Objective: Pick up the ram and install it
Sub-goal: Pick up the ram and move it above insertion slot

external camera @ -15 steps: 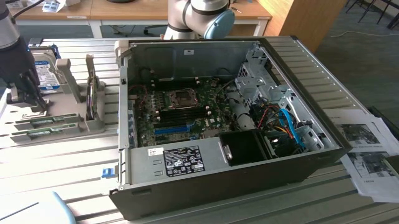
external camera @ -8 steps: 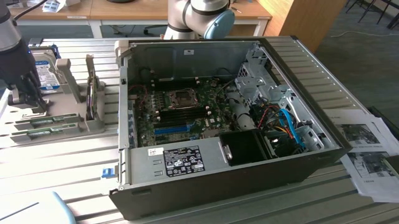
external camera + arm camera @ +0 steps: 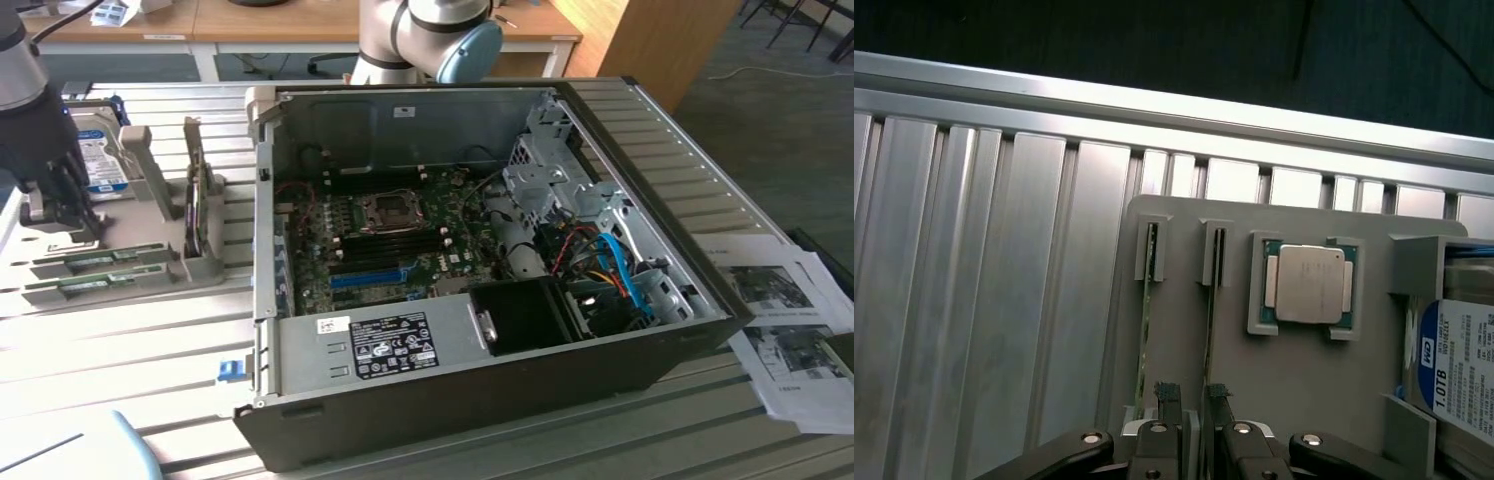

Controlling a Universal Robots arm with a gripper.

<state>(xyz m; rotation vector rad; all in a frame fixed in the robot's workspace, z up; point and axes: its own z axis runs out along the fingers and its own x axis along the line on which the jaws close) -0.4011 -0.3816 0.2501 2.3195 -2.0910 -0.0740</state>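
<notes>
Two green ram sticks stand on edge in a grey holder (image 3: 1314, 390): one ram (image 3: 1146, 330) and a second ram (image 3: 1209, 325) beside it. In the exterior view they lie at the left as ram (image 3: 102, 262) and ram (image 3: 83, 287). My gripper (image 3: 1192, 400) hovers over the holder with its fingertips (image 3: 1166, 392) apart and nothing between them, close to the end of the second stick. In the exterior view my gripper (image 3: 63, 220) hangs just above the holder at the left. The open computer case (image 3: 641, 330) shows the motherboard's black memory slots (image 3: 400, 240).
A CPU chip (image 3: 1309, 285) and a hard drive (image 3: 1459, 375) sit in the same holder. Inside the case are a blue slot (image 3: 367, 277), a CPU socket (image 3: 391, 208) and loose cables (image 3: 607, 265). Printed papers (image 3: 787, 320) lie at the exterior view's right on the ribbed metal table (image 3: 134, 340).
</notes>
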